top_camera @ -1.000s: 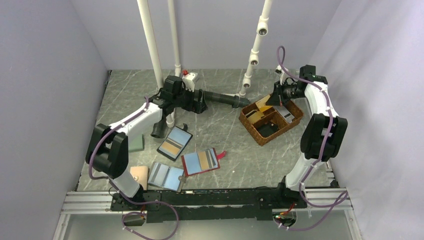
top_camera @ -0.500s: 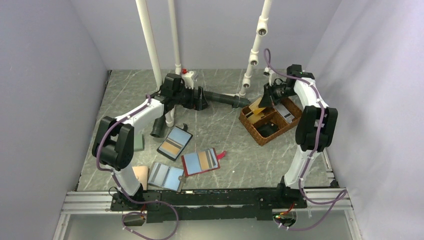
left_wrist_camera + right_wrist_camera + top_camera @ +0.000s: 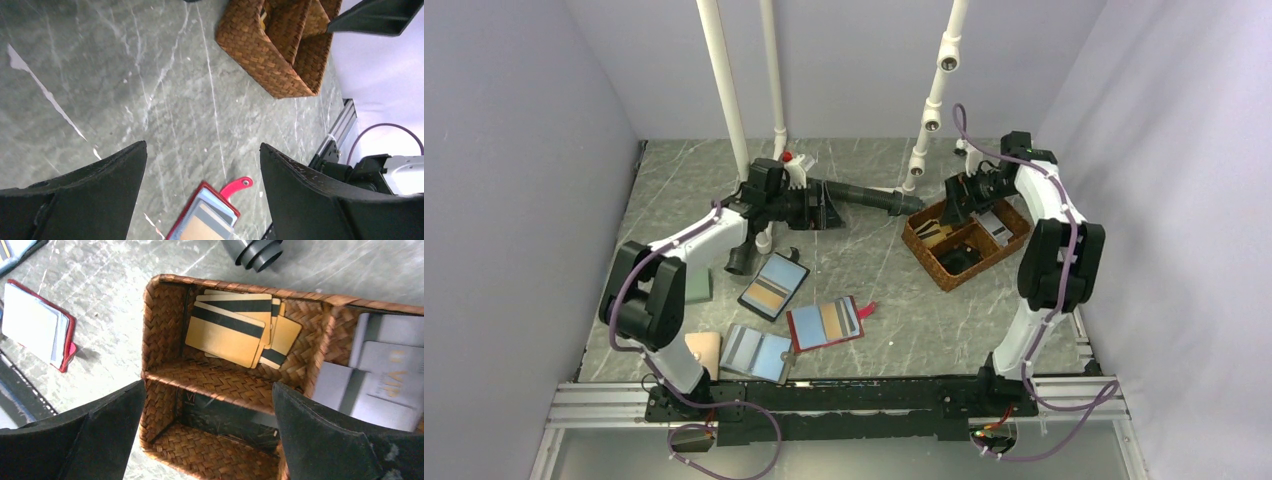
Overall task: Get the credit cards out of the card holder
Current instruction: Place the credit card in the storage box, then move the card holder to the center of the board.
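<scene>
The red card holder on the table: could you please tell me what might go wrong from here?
1. The black-rimmed case and the grey-blue folding wallet lie close to the card holder and look alike, so the wrong one might get picked.
2. It lies flat and loose, the left hand and right hand open and away; a one-handed pull may drag it.

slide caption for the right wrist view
Open right gripper above a wicker basket holding gold cards, grey cards and a dark card
</scene>
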